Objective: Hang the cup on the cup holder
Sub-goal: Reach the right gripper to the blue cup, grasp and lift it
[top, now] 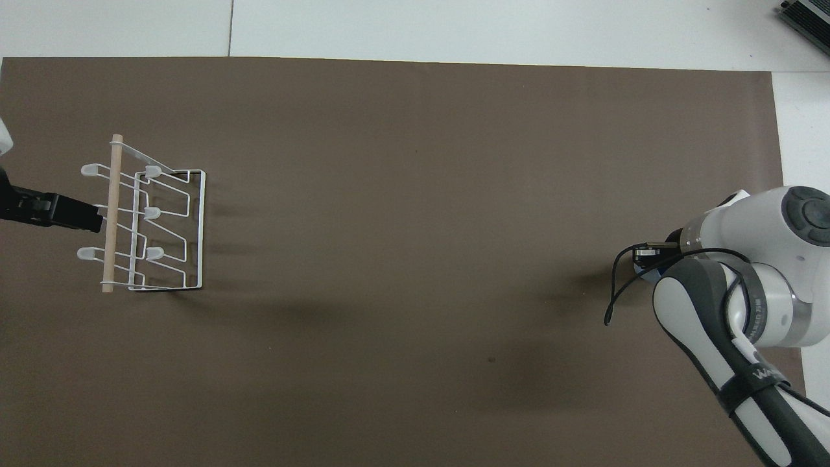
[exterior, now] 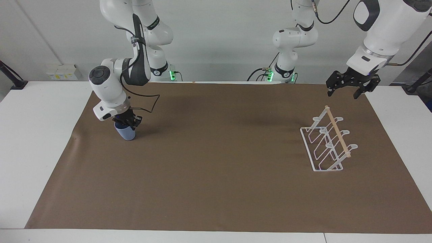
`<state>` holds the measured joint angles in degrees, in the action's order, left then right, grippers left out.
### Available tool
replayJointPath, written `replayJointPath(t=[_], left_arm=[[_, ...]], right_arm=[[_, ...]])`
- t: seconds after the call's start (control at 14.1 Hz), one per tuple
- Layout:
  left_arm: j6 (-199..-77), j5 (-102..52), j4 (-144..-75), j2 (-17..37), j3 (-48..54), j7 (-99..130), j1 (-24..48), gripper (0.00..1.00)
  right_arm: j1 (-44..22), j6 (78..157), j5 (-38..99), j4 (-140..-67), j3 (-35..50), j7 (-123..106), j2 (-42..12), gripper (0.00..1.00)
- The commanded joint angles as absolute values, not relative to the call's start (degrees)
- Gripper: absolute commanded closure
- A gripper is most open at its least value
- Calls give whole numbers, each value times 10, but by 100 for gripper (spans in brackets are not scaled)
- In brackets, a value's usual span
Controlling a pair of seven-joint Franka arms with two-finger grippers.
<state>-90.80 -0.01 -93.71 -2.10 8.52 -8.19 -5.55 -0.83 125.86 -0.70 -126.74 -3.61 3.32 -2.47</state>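
Note:
The light-blue cup [exterior: 126,132] is upright at the right arm's end of the brown mat. My right gripper [exterior: 126,122] comes down on it from above and is shut on its rim. In the overhead view the right gripper [top: 648,250] and wrist hide nearly all of the cup [top: 649,264]. The white wire cup holder [exterior: 328,144] with its wooden dowel stands at the left arm's end of the mat; it also shows in the overhead view [top: 155,224]. My left gripper [exterior: 351,87] waits open in the air beside the holder [top: 74,216].
The brown mat [exterior: 219,168] covers most of the white table [exterior: 33,135]. A black cable [exterior: 148,104] loops from the right wrist above the mat.

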Motion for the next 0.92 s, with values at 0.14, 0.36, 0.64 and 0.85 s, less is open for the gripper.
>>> replayJointPath(t=[0.14,0.36,0.64,0.85], left_arm=[[-904,0,-952,-36,83,-78,-66,0],[-900,0,-955,-37,83,-76,-66,0],[-899,-31,-947,-35,83,40,-65,0],[-897,-96,-947,-37,90,188,-61,0]], right_arm=[[-14,1216,87,-1225,-19,-20,-17,100],[-18,1212,179,-1190,-7,-110,-16,100],[-26,1214,285,-1171,20,-173,-17,100],[-27,1210,386,-1172,33,-234,-15,100]])
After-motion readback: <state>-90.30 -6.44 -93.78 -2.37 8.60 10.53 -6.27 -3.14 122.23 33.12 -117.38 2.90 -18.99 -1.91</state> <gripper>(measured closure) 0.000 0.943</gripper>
